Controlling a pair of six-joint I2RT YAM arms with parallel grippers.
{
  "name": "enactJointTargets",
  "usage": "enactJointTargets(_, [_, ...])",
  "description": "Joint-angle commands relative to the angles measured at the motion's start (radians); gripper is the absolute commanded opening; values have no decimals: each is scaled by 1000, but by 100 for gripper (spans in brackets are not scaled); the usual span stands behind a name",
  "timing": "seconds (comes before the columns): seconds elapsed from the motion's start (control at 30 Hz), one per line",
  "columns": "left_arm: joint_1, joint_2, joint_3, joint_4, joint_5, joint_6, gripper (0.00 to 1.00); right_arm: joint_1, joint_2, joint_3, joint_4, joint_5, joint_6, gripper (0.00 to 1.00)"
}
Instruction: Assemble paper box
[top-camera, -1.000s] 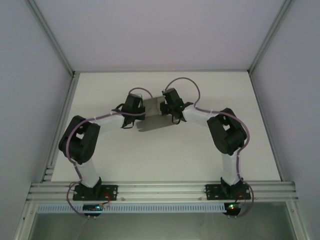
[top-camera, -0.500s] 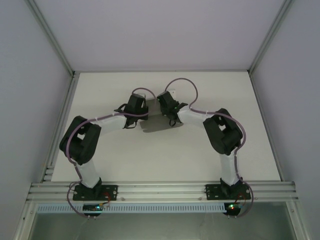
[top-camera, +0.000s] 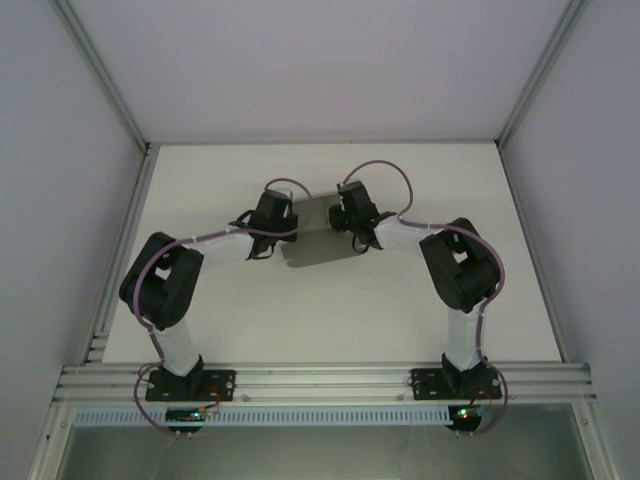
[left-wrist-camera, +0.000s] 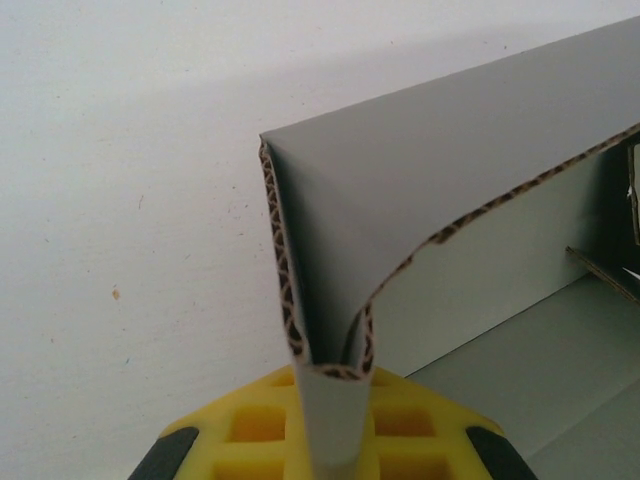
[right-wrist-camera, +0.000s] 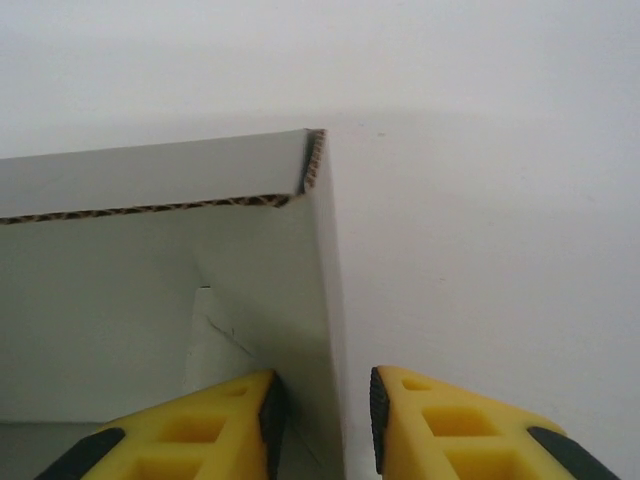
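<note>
Left end effector (left-wrist-camera: 330, 425) is clamped on a folded wall of the paper box (top-camera: 315, 240), mid-frame on the surface (top-camera: 300, 320); right end effector (right-wrist-camera: 322, 420) straddles the opposite wall, fingers (right-wrist-camera: 200, 430) apart. Probably wants left pinning firm while right squares it.

top: I look down from high behind, far off | wrist cams: I look forward, very near, at opposite ends | shared: the paper box (top-camera: 312, 245)

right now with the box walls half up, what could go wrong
1. The right claw straddles a wall of the paper box with its jaws apart; pulling away carelessly could drag that wall over.
2. The left claw alone pinches the box's folded edge, so the box might pivot or crease there.
</note>
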Motion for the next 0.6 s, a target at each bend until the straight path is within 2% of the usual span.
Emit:
enactJointTargets(0.0, [-28,-9,-16,35,144,41,0,-43,27,-66,102,-276,-18,34])
enactJointTargets(0.1, [-28,0,-11,38,139,31,0,-76,16,-122,215,-434,31,45])
enactJointTargets(0.17, [-28,0,-15,45,127,22,0,-91,-3,-163,280,-497,61,45])
enactJointTargets(0.27, [-28,-4,-26,55,87,2,0,-101,-52,-205,303,-509,71,46])
enactJointTargets(0.43, [-28,-3,-29,62,44,-22,0,-97,-134,-212,204,-516,8,47])
enactJointTargets(0.57, [-27,-6,-33,72,26,-25,0,-108,-187,-232,187,-577,28,51])
